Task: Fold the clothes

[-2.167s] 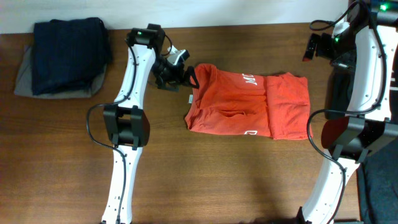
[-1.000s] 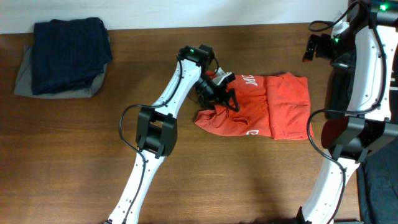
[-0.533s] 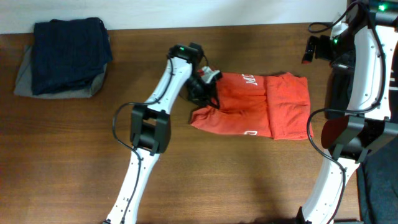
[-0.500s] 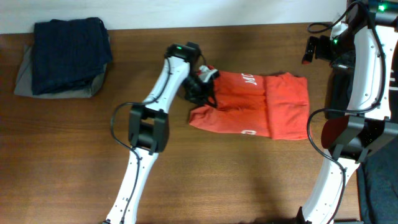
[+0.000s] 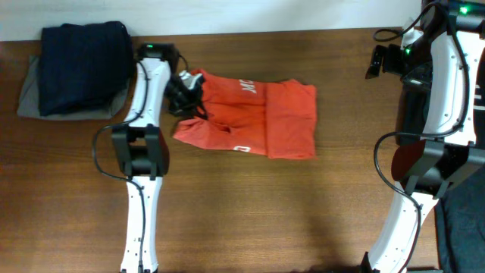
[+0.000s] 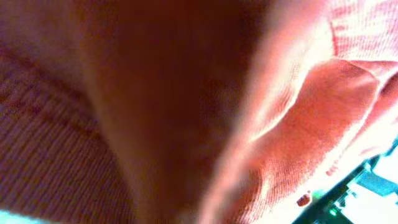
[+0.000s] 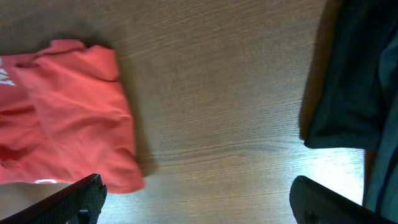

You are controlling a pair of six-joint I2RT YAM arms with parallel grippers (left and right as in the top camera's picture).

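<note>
The clothes (image 5: 258,117), an orange-red T-shirt with white lettering, lie partly folded and rumpled on the wooden table, left of centre. My left gripper (image 5: 188,97) is at the shirt's left end, shut on a bunch of its fabric. In the left wrist view the orange cloth (image 6: 280,124) fills most of the frame and hides the fingers. My right gripper (image 5: 377,61) hovers at the far right, well away from the shirt, and it is open. In the right wrist view the shirt's right end (image 7: 62,118) lies to the left of the open gripper (image 7: 199,205), over bare wood.
A folded dark navy garment (image 5: 83,64) sits on a grey cloth (image 5: 30,95) at the back left, close to my left arm. Dark fabric (image 7: 354,74) hangs at the right edge of the right wrist view. The table (image 5: 265,212) is brown wood.
My left gripper has shut on the shirt's left end and dragged the whole shirt leftward across the table. The right arm has not moved.
</note>
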